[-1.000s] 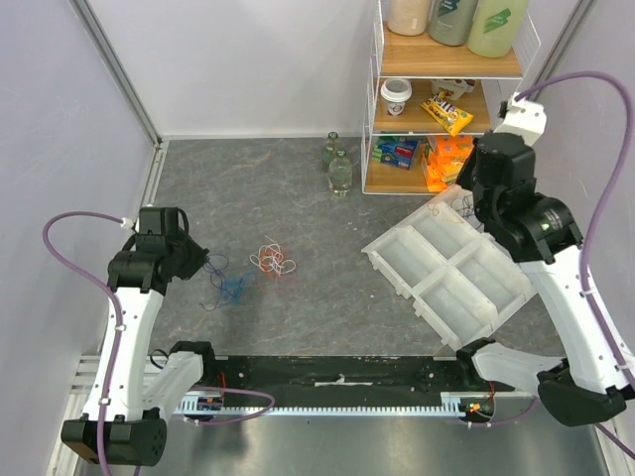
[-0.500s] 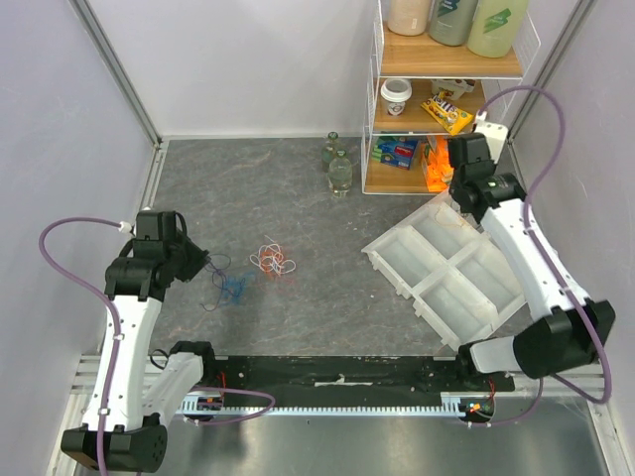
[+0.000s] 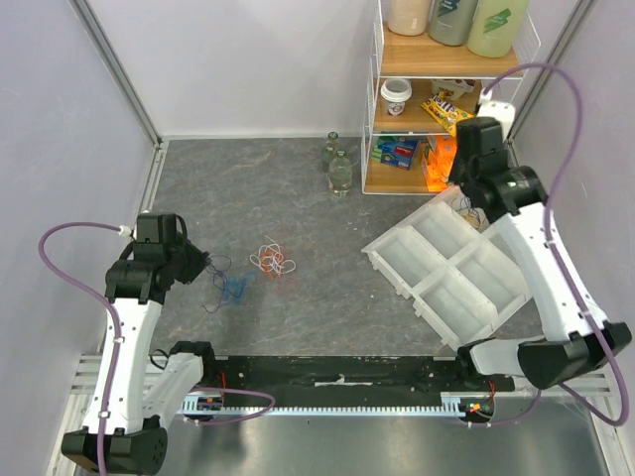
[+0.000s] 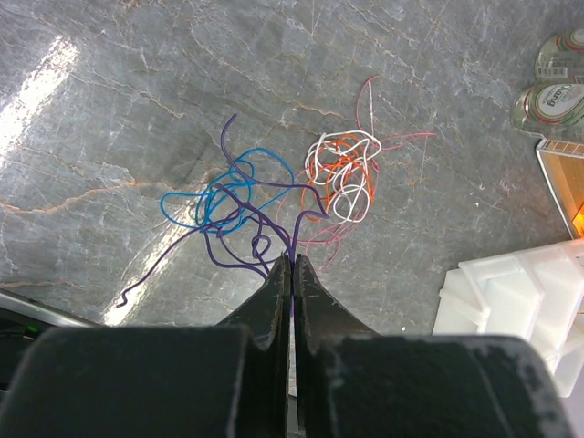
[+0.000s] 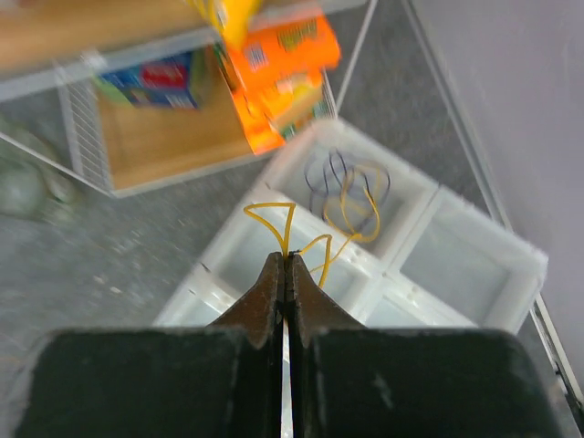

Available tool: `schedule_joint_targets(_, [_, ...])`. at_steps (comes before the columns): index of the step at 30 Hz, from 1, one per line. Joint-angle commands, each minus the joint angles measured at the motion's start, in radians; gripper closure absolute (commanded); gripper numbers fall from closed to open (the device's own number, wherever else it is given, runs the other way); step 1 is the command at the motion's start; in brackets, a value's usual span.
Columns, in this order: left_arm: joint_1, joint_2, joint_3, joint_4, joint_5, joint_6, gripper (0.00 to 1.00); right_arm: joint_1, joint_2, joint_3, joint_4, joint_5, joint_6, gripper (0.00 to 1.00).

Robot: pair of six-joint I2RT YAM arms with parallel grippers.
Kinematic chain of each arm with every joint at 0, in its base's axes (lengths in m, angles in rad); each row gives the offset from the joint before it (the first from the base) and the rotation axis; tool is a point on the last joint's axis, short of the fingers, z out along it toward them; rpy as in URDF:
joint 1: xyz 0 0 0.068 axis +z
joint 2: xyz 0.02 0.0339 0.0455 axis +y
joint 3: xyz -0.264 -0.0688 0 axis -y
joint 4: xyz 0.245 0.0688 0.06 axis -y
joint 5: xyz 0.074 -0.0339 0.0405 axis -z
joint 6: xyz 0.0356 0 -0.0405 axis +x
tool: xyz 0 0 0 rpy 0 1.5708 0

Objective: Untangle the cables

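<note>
left hand (image 4: 292,261) pinches purple cable (image 4: 146,276), right hand (image 5: 285,259) pinches yellow cable (image 5: 269,206).

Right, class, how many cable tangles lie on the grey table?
2: a blue and purple tangle on the left; an orange and white tangle just right of it.

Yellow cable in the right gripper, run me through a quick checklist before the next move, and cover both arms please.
1. The right gripper is shut on the yellow cable: ok.
2. The right gripper is above the white tray: ok.
3. The yellow cable is free of the dark loops in the tray's compartment: cannot tell, they overlap.
4. The left gripper is shut on the purple cable: ok.
5. The purple cable is clear of the blue cable: not ok, they are intertwined.
</note>
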Motion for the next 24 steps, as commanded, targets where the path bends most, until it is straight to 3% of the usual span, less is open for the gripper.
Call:
schedule_joint_targets(1, [-0.001,0.015,0.009,0.016,0.024,-0.027,0.98,0.012,-0.052,0.228,-0.123,0.049,-0.012,1.0])
schedule_joint_targets(6, [-0.001,0.034,0.023,0.023,0.021,-0.014,0.98,0.02,-0.067,0.447,-0.195,0.052,-0.021,1.0])
schedule_joint_targets(13, [-0.002,0.037,0.017,0.032,0.032,-0.019,0.98,0.02,-0.041,0.662,-0.192,-0.07,-0.018,1.0])
schedule_joint_targets(24, [-0.002,0.028,0.007,0.032,0.029,-0.017,0.98,0.019,-0.073,0.735,-0.051,-0.12,-0.038,1.0])
